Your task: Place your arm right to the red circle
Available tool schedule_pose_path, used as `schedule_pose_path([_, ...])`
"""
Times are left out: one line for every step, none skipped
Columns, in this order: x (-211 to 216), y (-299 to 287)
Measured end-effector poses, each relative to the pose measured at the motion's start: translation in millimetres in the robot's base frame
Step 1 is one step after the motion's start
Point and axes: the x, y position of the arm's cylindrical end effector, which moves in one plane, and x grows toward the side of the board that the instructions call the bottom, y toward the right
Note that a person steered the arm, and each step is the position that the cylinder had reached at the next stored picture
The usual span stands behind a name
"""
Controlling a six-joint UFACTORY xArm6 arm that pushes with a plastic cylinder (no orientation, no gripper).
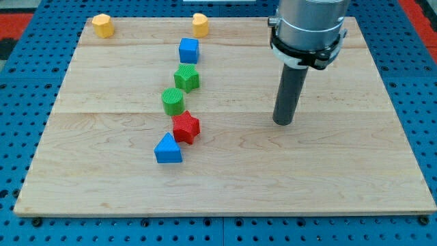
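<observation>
My tip (283, 123) rests on the wooden board (341, 184), right of centre. The only red block I see is a red star (185, 127), well to the left of the tip at about the same height in the view. No red circle shows. A green circle (173, 101) touches the star's upper left. A blue triangle (168, 149) sits at the star's lower left.
A green star-like block (186, 78) and a blue cube (189, 50) continue the column above the green circle. Two yellow blocks sit at the view's top, one at the left corner (102, 25) and one at the middle (199, 24). The arm's body hides the board's top right.
</observation>
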Motion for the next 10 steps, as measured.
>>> schedule_pose_path([-3.9,-5.1])
schedule_pose_path([-3.9,-5.1])
schedule_pose_path([10.5,-5.1])
schedule_pose_path([17.0,-5.1])
schedule_pose_path([21.9,3.5])
schedule_pose_path([8.9,24.9])
schedule_pose_path([-24.8,83.6])
schedule_pose_path([-72.9,128.2])
schedule_pose_path([-141.7,144.8])
schedule_pose_path([-172.1,190.1])
